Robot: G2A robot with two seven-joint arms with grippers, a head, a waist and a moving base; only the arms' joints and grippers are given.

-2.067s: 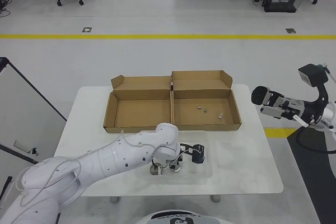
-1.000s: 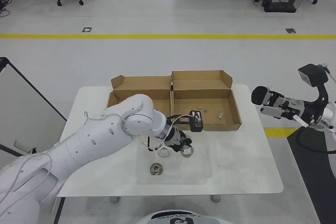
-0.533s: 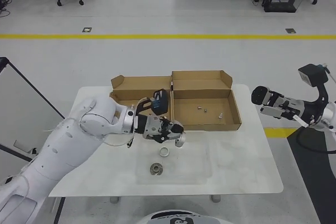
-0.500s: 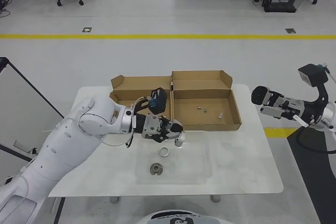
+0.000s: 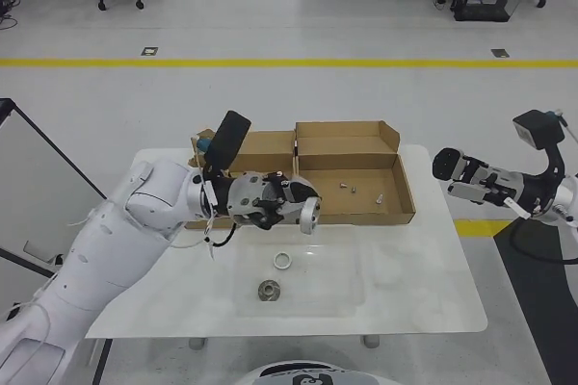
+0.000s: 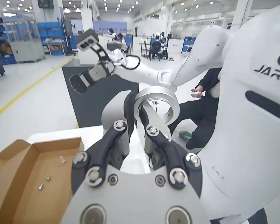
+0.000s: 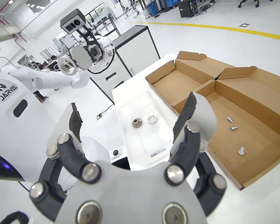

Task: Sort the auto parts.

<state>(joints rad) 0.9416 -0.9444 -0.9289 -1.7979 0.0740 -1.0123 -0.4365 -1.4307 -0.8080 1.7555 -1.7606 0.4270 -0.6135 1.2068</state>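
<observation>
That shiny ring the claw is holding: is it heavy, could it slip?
Probably stiff and heavy for its size: the ring looks like thick metal. It may slip, since it is smooth and the left claw pinches only one side of its wall. On edge, it would likely roll.

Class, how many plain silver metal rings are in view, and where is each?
2. One silver metal ring is clamped in the left gripper, held above the table; the other ring lies in the clear plastic tray beside a flanged metal hub. None appears hidden.
</observation>
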